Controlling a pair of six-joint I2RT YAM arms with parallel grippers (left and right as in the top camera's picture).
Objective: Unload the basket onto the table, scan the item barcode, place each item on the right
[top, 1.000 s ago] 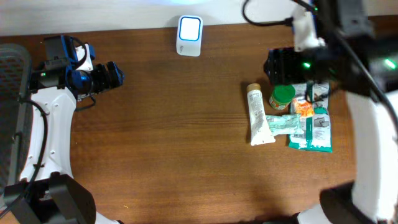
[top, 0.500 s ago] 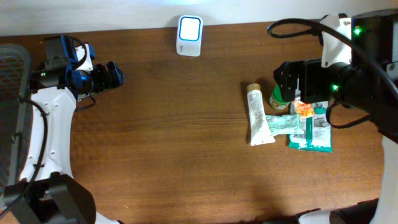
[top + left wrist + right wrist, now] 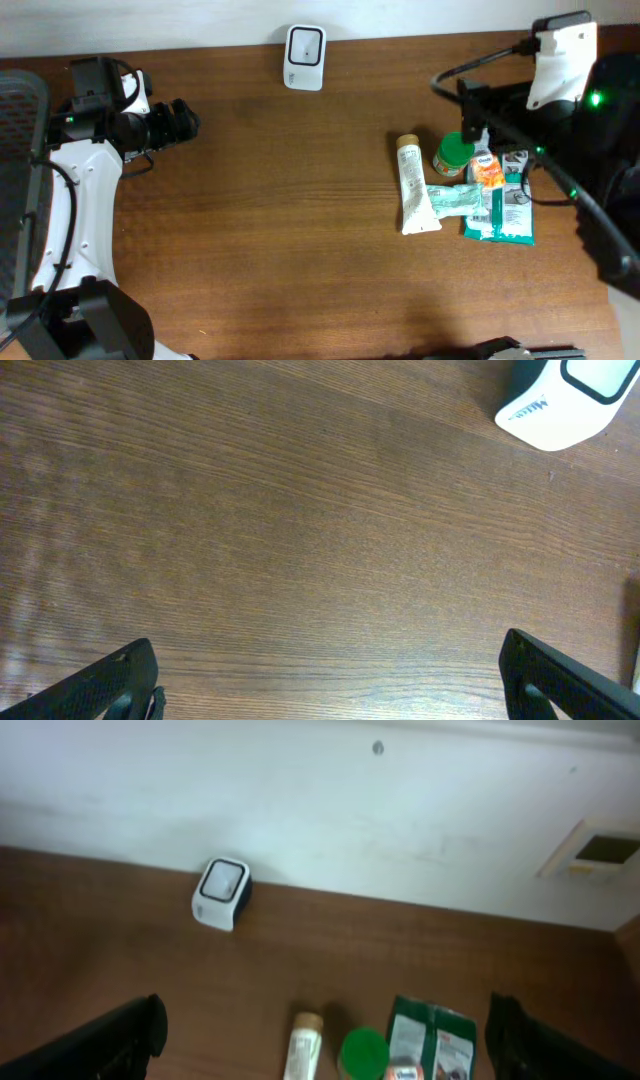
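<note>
Both pairs of jaws stand spread and empty; I'd pinch the light, probably squashy white tube (image 3: 413,185) near its stiffer capped end.

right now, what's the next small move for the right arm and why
Probably lower the open right gripper onto the white tube: the gripper hangs empty over the pile, and the tube lies on its edge nearest the scanner.

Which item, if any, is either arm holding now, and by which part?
Nothing is held: the left gripper and the right gripper both stand open and empty.
</note>
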